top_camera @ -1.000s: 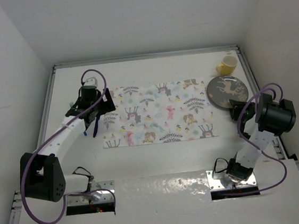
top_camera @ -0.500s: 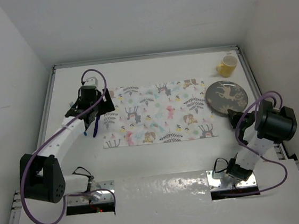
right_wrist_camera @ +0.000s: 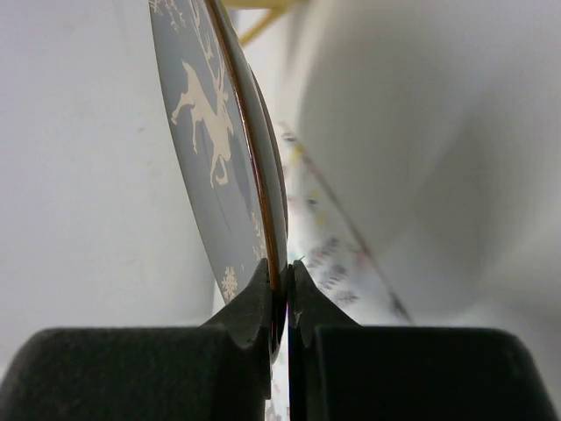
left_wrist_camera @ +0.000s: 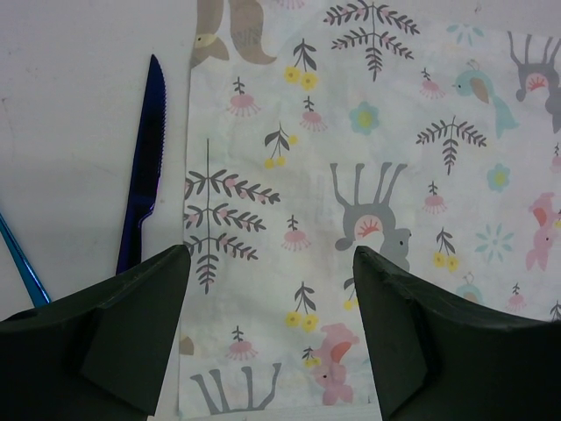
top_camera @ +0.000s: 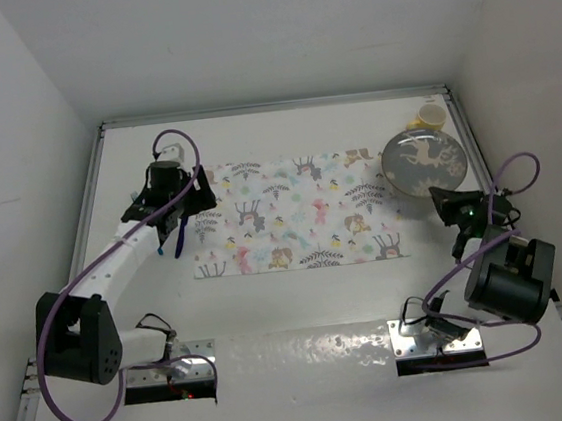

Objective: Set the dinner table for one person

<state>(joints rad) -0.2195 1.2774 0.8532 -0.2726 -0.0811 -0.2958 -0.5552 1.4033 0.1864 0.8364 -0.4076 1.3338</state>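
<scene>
from my end the white surface (top_camera: 283, 135) fills the top view. it is a plain rectangle with thin metal rails (top_camera: 270, 106) along its edges and both arm bases at its near side. a cloth mat (top_camera: 296, 212) printed with deer and leaves lies flat across the middle of it.

my right claw (right_wrist_camera: 279, 282) is clamped on the rim of a dark plate (right_wrist_camera: 206, 132). in the right wrist view the two pads pinch the edge and the plate runs edge-on away from the camera, with a pale deer showing on its grey face. from above, the plate is at the right end of the mat, its left edge overlapping the mat's far right corner. it is raised enough to hide part of a yellow cup (top_camera: 431, 115) that stands just behind it, near the far right corner of the surface. the right arm is folded back, its elbow close to its base.

my left claw (left_wrist_camera: 270, 263) is spread wide with nothing between the fingers. it hangs over the left end of the mat, looking down at a slant on the print. a blue knife (left_wrist_camera: 145, 171) lies on the bare surface just beside the mat's left edge and runs along it. its serrated blade points toward the top of the left wrist view, and its handle end is hidden behind one finger of the claw. further left a thin light blue handle (left_wrist_camera: 17, 254) crosses the corner of that view. too little of it shows for me to tell what it belongs to.
</scene>
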